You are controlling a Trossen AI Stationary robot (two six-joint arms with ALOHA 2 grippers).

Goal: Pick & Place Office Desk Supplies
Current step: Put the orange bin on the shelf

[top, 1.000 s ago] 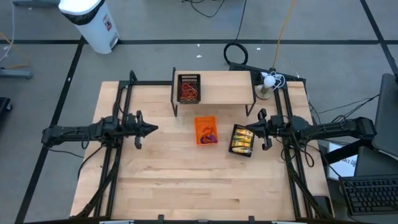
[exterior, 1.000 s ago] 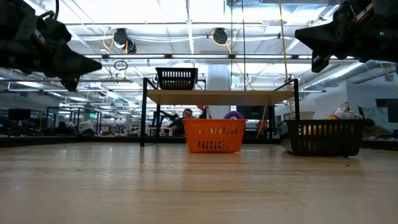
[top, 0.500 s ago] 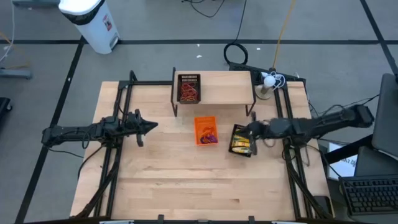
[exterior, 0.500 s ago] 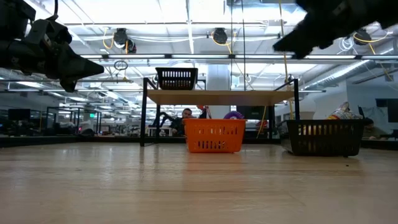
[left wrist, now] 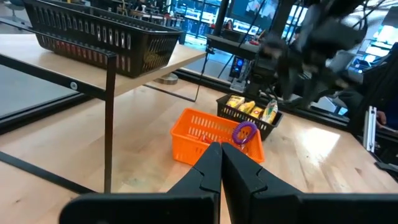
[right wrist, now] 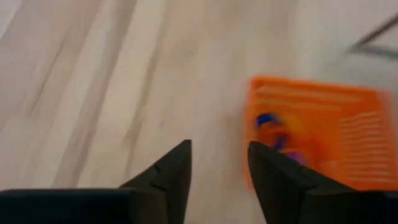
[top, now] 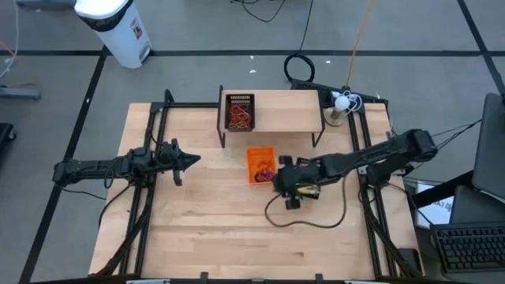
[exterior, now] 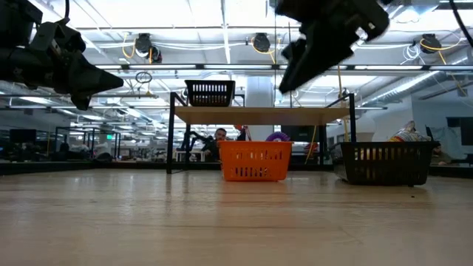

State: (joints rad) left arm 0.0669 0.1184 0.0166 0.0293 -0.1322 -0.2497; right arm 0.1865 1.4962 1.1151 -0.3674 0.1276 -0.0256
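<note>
1. The right tool (top: 282, 184) hangs above the desk (top: 213, 237) just beside the orange tray (top: 259, 164), its fingers (right wrist: 174, 171) parted and empty.
2. The left tool (top: 192, 161) waits at the desk's left side, clenched on nothing.
3. Rings (left wrist: 244, 132) lie in the orange tray, yellow packets (left wrist: 249, 108) in the black tray (top: 308, 192) beside it, and rubber bands (top: 239, 116) in the tray on the shelf (top: 284, 110).
</note>
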